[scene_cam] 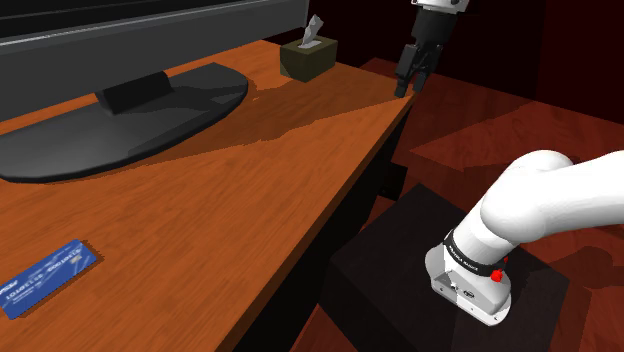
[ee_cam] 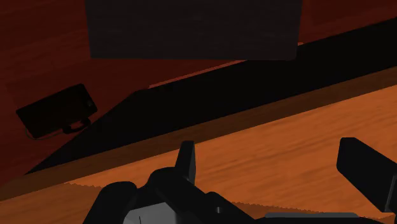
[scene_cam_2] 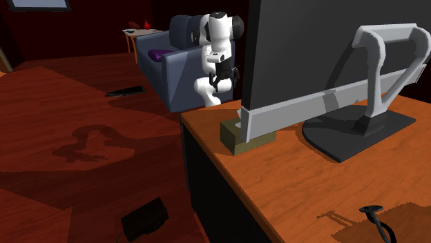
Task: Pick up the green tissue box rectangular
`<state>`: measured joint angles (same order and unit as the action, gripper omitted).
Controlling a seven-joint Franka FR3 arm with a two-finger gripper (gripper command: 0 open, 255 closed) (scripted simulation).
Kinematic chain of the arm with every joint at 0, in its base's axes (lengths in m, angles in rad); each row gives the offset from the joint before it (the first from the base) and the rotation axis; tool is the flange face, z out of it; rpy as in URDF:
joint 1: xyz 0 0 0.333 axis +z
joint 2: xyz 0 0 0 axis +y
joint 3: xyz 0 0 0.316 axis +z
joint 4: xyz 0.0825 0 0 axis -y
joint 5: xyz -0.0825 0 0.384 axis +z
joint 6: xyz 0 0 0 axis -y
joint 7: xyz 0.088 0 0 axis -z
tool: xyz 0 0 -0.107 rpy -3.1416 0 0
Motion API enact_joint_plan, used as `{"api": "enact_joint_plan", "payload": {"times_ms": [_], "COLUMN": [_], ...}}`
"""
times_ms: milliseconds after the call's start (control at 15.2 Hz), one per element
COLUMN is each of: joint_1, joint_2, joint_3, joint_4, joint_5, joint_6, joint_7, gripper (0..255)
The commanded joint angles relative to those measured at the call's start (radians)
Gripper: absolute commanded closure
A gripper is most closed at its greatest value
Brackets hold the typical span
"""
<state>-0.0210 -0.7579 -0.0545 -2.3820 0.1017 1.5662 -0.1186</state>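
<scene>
As we look up from the shoulder view's lower left, we pass a blue card on the wooden desk, then the olive-green tissue box at upper centre. To its right and apart from it, the gripper hangs with fingers spread.

Tissue box: plain olive green, with a pale grey tissue at its top. Desk: orange-brown with streaked wood grain. Monitor base: dark grey. Monitor bracket, in the second exterior view: light grey. Card: bright blue with white print. Gripper: black fingers, with white or light grey above. Arm: white, with a black band and a small red button near its foot. Stand: black. Floor: deep red-brown with wood grain. Sofa: blue-grey, bearing a purple cushion.
</scene>
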Motion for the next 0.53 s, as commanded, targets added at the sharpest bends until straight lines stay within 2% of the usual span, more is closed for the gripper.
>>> {"api": "enact_joint_plan", "payload": {"times_ms": [0, 462], "joint_1": [0.000, 0.007], "joint_2": [0.000, 0.219], "joint_3": [0.000, 0.014], "joint_4": [0.000, 0.167], "joint_5": [0.000, 0.077], "joint_6": [0.000, 0.126], "joint_7": [0.000, 0.079], "gripper": [0, 0]}}
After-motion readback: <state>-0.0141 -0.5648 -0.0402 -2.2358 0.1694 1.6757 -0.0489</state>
